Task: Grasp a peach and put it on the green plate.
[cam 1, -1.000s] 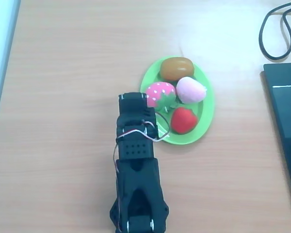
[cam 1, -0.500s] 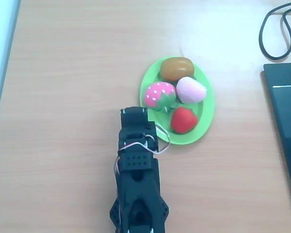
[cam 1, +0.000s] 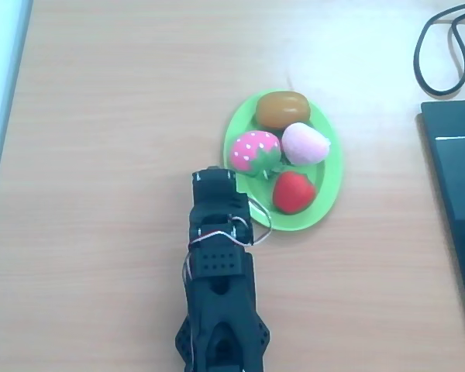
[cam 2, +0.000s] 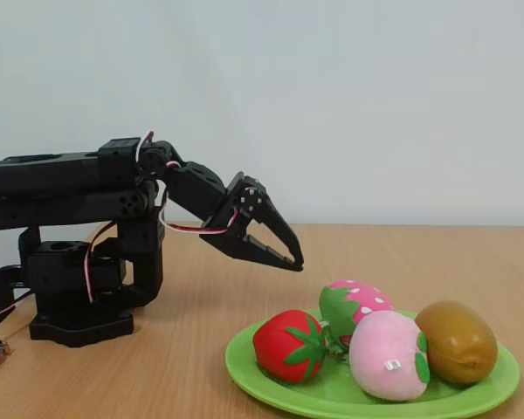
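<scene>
I count four toy fruits, one of each kind, all lying together on one green plate (cam 1: 328, 200): one peach (cam 1: 304, 143), one pink white-dotted strawberry (cam 1: 254, 150), one plain red fruit (cam 1: 294, 191) and one brown kiwi-like fruit (cam 1: 282, 108). In the overhead view the peach sits on the plate's right half, between the brown fruit above it and the red fruit below it, with the strawberry just beside it on the left; it looks to be touching the strawberry and the brown fruit. Its long axis runs roughly left to right in that view, and its slight pointed tip faces right, toward the plate's rim. In the fixed view the peach (cam 2: 389, 353) is at the front of the plate (cam 2: 271, 377), resting low on it, with the brown fruit (cam 2: 456, 341) to its right, the red fruit (cam 2: 290, 345) to its left and the strawberry (cam 2: 353, 305) behind.

I see one black arm on the wooden bench (cam 1: 101, 155). Its gripper (cam 2: 284, 247) hangs in the air to the left of the plate in the fixed view, tilted downward toward the fruits and clear of them. Its fingers lie nearly together with nothing between them. In the overhead view the gripper (cam 1: 217, 177) is just off the plate's lower-left rim, near the strawberry.

A black cable (cam 1: 442, 46) loops at the bench's upper right corner.
</scene>
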